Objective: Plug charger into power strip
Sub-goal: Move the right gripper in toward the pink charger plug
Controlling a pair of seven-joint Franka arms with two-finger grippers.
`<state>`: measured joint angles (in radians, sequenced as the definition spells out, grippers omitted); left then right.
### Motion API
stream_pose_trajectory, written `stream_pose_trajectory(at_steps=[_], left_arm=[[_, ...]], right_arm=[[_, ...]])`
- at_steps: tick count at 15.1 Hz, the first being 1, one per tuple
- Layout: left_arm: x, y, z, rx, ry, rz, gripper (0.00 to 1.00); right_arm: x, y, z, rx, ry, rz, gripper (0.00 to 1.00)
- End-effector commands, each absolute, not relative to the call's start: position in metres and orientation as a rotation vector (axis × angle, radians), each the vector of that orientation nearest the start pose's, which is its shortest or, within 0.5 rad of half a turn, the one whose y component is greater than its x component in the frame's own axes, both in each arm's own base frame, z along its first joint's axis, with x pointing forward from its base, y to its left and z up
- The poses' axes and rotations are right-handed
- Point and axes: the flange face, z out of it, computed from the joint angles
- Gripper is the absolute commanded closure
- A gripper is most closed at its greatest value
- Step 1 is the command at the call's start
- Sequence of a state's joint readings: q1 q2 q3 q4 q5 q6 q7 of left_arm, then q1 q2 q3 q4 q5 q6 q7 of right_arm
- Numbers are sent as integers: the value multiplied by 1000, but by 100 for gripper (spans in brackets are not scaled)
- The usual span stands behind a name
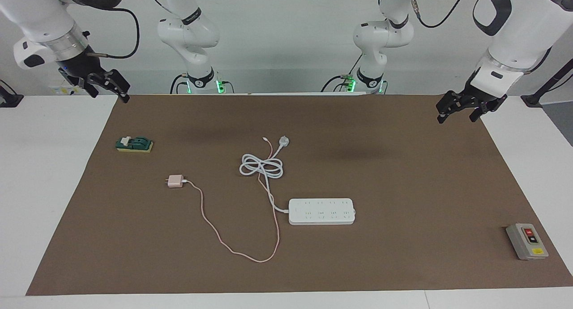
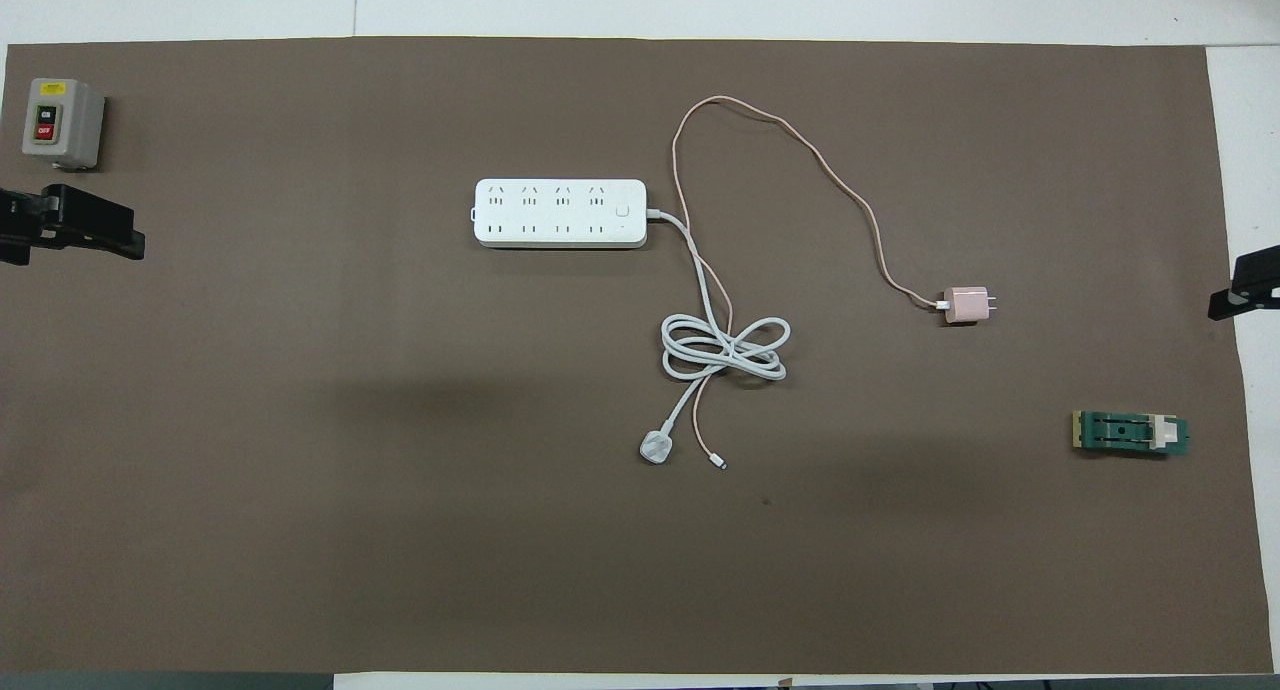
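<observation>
the charger (image 1: 175, 181), a small pale pink cube with its metal prongs pointing toward the right arm's end of the table, lies flat on the brown mat. the right hand (image 1: 106, 86) hangs open over that same end, so it is judged the nearer one (nothing is held). the left hand (image 1: 461, 110) waits open. the power strip (image 1: 321, 211), a long glossy white bar, lies lengthwise along the table, farther from the robots than the charger.

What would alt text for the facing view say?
A pink charger lies unplugged on a brown mat, apart from a white power strip. Both robot arms hang raised, left pincer and right pincer open and empty.
</observation>
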<state>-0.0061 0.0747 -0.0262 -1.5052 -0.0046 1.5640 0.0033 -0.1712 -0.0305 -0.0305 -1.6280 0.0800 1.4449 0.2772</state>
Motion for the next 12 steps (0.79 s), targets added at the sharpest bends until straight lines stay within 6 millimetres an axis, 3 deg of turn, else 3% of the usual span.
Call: stream_pose_trajectory(at_steps=[1, 6, 12], left_arm=[[569, -18, 613, -3157, 65, 17, 0], [570, -18, 612, -3157, 63, 20, 0], [570, -18, 612, -3157, 63, 20, 0]], right_arm=[[518, -93, 573, -2825, 996, 311, 0], [545, -94, 519, -2489, 1392, 472, 0], [561, -97, 447, -2119, 1688, 585, 0]])
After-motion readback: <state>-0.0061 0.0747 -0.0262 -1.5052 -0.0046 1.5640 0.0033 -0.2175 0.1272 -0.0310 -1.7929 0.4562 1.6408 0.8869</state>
